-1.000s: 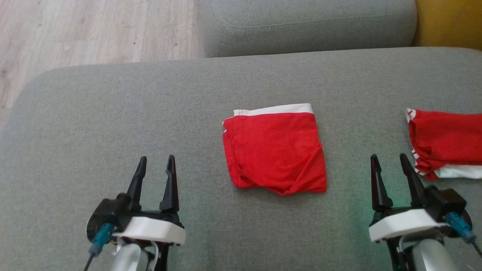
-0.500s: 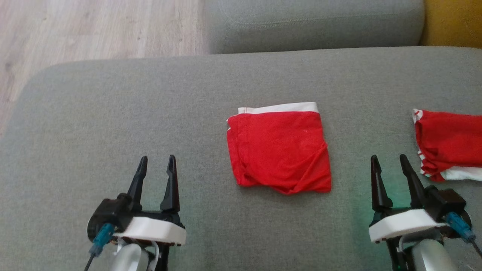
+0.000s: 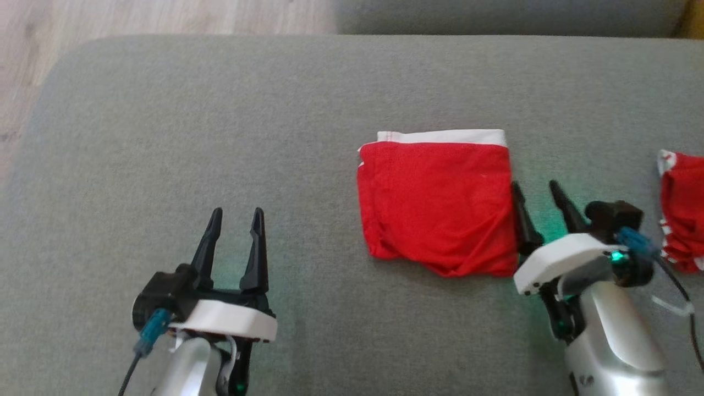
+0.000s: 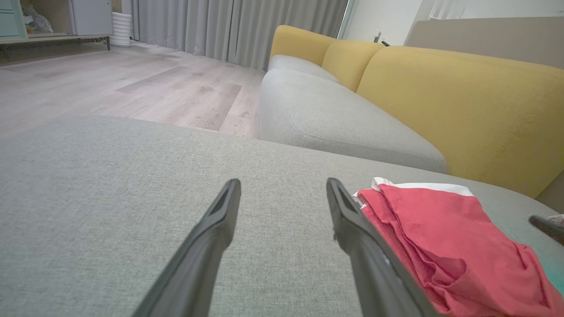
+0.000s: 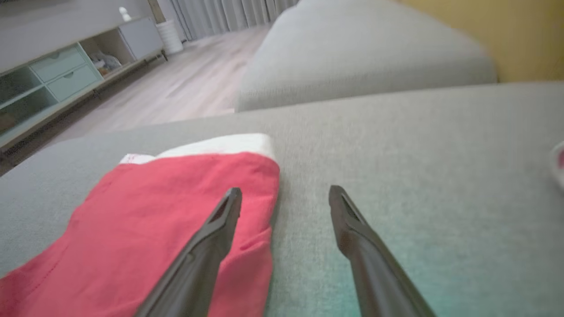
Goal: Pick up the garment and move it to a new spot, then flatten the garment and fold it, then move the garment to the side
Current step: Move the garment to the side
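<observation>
Overhead, you see the garment point(image 3: 437, 203) centre-right on the cushion point(image 3: 220, 110), right gripper point(image 3: 535, 187) splayed beside its right edge, left gripper point(image 3: 237, 212) splayed lower left. Left wrist: yellow backrest point(image 4: 462, 101) right, floor point(image 4: 132, 83) upper left. Right wrist: garment lower left.

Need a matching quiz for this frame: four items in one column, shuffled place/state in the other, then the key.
Column A
1. folded garment
2. second red garment
3. left gripper
4. right gripper

Column B
a. open, beside the folded garment's right edge
b. open, over bare grey cushion, apart from any cloth
c. cut off by the head view's right edge
d. middle of the grey cushion, white band on its far side

Pairs: 1-d, 2-c, 3-b, 4-a
</observation>
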